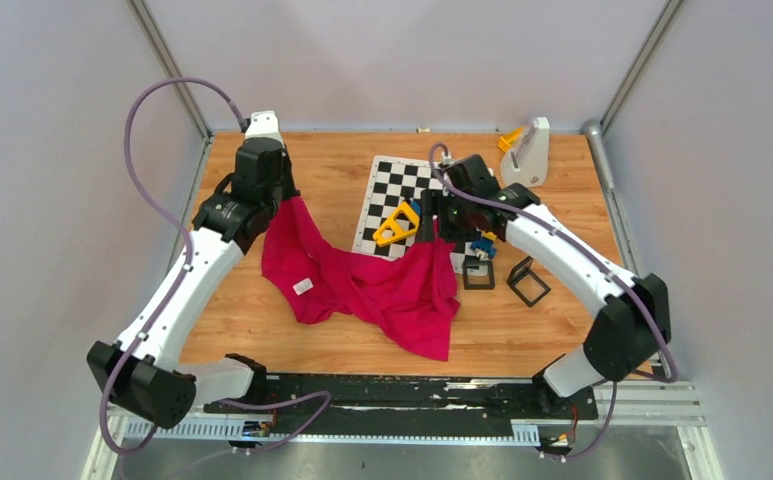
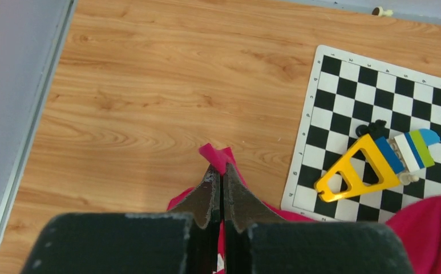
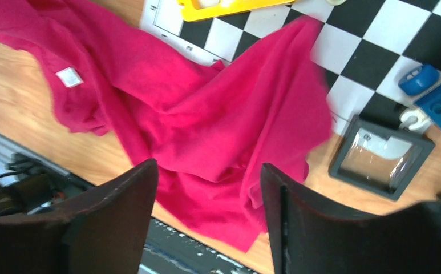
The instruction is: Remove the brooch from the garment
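Magenta garment point(image 1: 392, 290) crumpled, white label point(image 1: 303, 286) showing, corner in left pincer point(image 2: 222, 174).

Counts by kind.
One garment point(image 1: 382, 285), one chequered board point(image 1: 392, 190), two black square frames point(image 1: 479, 273) point(image 1: 528, 281), one yellow triangle toy point(image 1: 396, 226), one white stand point(image 1: 532, 150), two arms point(image 1: 197, 280) point(image 1: 562, 255).

Magenta garment point(image 1: 382, 285) lies crumpled on the table point(image 1: 562, 335), white label point(image 1: 303, 286) up

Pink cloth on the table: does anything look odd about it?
Yes: the garment lies crumpled, one corner pinched in the left claw, and its far edge is draped over the chequered board.
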Action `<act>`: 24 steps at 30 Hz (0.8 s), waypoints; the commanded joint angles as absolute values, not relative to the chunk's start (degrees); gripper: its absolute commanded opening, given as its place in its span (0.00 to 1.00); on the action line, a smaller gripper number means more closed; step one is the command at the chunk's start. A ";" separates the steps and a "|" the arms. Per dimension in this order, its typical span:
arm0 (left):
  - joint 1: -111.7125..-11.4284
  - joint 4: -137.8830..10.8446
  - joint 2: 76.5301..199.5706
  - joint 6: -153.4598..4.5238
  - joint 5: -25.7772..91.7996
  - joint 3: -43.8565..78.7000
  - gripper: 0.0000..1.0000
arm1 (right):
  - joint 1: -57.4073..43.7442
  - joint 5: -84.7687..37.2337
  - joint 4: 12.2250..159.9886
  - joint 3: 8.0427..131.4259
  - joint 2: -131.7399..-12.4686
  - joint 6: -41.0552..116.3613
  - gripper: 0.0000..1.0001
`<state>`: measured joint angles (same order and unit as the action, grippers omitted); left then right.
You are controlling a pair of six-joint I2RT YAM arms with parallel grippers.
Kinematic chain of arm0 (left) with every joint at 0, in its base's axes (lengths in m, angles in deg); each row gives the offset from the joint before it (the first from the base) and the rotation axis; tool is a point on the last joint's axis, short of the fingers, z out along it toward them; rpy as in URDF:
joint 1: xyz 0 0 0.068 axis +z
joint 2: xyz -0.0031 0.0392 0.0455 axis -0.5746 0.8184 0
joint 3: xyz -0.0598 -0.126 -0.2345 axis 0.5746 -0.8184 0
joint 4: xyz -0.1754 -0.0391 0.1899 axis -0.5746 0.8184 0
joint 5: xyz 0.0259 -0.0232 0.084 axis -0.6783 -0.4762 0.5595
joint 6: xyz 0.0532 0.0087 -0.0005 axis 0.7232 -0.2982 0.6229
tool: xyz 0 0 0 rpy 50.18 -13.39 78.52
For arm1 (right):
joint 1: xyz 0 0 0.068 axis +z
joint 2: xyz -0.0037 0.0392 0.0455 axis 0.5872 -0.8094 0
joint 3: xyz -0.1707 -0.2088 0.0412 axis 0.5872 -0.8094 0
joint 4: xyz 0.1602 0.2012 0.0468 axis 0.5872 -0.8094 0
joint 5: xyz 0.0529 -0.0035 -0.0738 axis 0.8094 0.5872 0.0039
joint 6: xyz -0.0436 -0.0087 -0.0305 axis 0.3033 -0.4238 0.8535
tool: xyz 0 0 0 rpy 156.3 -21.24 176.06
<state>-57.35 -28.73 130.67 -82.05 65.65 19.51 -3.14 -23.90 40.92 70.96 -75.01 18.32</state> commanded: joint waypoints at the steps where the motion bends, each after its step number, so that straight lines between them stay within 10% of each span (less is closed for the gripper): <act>1: -55.48 -37.13 132.32 -83.17 64.58 25.05 0.00 | 0.52 -23.20 48.54 70.88 -78.86 22.14 0.75; 19: -54.85 -35.11 127.32 -82.69 62.26 27.72 0.00 | 15.90 -15.68 78.45 70.00 -97.44 22.35 0.60; 24: -54.85 -28.60 125.43 -82.23 64.22 29.32 0.00 | 16.94 -17.32 78.68 67.34 -93.80 20.30 0.03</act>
<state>-55.17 -31.90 128.27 -82.20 62.40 26.96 16.22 -17.15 73.07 68.36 -98.75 22.12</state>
